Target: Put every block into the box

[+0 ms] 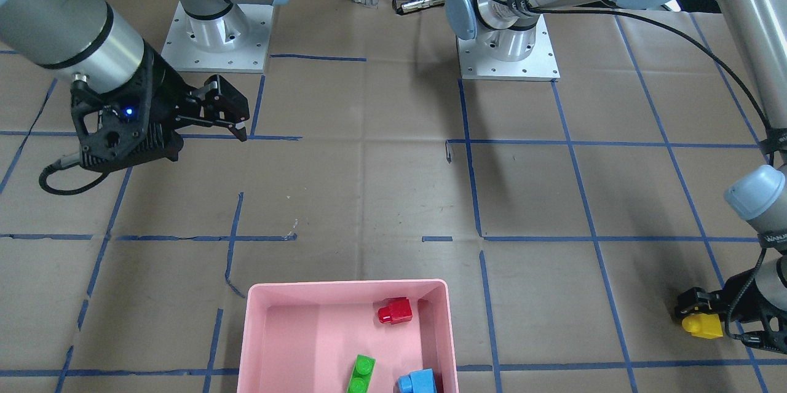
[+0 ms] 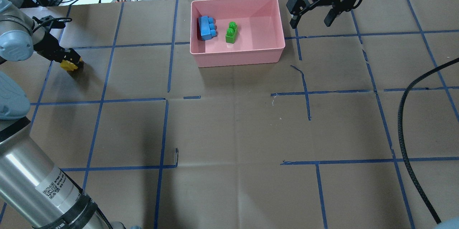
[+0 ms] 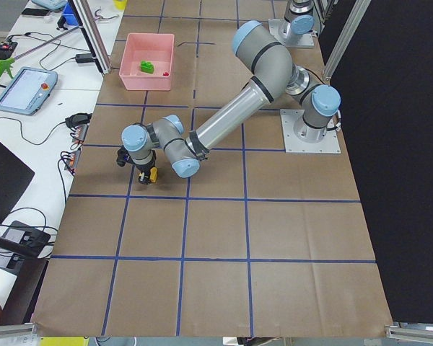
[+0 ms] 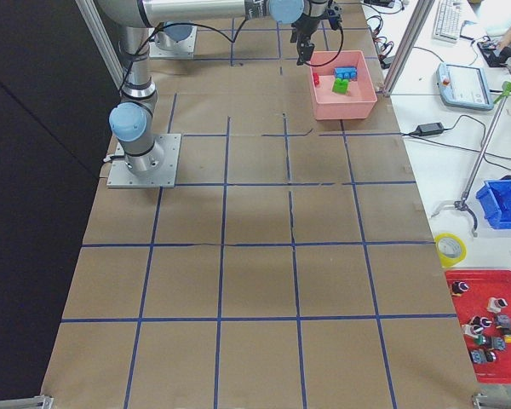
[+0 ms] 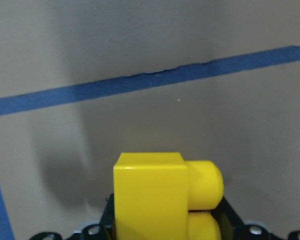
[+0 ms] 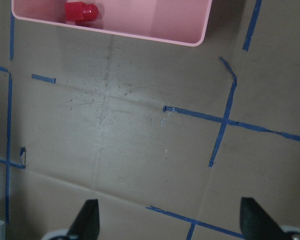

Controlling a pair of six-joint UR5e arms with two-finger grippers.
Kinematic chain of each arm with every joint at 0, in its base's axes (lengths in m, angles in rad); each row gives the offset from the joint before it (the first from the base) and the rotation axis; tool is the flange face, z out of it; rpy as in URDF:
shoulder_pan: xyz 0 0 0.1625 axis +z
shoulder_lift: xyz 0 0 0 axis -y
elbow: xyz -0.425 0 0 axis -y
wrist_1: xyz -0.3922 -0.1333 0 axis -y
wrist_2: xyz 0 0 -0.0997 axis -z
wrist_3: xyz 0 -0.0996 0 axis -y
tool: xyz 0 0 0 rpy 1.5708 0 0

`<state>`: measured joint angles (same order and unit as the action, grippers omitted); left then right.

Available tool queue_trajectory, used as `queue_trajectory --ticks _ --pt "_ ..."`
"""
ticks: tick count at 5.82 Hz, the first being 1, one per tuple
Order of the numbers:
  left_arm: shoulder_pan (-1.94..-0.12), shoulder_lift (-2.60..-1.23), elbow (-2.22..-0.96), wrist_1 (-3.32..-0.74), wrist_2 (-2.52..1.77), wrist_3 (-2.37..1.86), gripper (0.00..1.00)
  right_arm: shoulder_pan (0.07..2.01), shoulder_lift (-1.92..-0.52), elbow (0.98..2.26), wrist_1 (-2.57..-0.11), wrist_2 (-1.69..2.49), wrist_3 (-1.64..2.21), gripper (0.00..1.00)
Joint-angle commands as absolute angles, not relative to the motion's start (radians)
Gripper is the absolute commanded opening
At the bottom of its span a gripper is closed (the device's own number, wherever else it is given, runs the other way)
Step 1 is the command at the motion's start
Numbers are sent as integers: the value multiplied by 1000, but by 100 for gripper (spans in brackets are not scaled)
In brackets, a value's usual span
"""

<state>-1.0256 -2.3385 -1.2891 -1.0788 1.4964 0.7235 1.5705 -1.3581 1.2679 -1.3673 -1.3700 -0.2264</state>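
Observation:
The pink box (image 2: 238, 60) stands at the table's far edge, the near edge in the front view (image 1: 347, 286). In it lie the blue block (image 2: 206, 28), the green block (image 2: 231, 32) and the red block (image 1: 395, 311); the box's near wall hides the red one in the overhead view. My left gripper (image 2: 70, 63) is far left of the box, closing on the yellow block (image 5: 150, 195), which rests on the paper (image 1: 703, 325). My right gripper (image 2: 310, 24) hangs open and empty just right of the box; its fingers (image 6: 87, 222) stand wide apart.
Brown paper with a blue tape grid covers the table. A black cable (image 2: 405, 121) loops over the right side. The two arm bases (image 1: 218, 36) (image 1: 507, 51) sit on the robot's side. Cables and gear lie beyond the far edge behind the box.

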Motion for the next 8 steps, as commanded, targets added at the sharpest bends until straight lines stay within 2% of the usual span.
queue_trajectory --ticks 1,3,4,5,8 --pt "-1028 -2274 -1281 -1080 1509 718 32 1571 -1454 1308 -1330 -1387 -233 100" --pt "-1096 -2234 -1191 -1115 1552 678 32 1563 -1614 1519 -1374 -1405 -235 100" --pt "-1171 -2230 -1134 -1132 1581 605 32 1548 -1670 1633 -1514 -1464 -238 100" --pt "-1251 -2229 -1118 -1153 1582 442 32 1546 -1701 1696 -1519 -1606 -223 100" --pt "-1602 -2200 -1120 -1158 1510 -292 35 1565 -1703 1692 -1569 -1594 61 100"
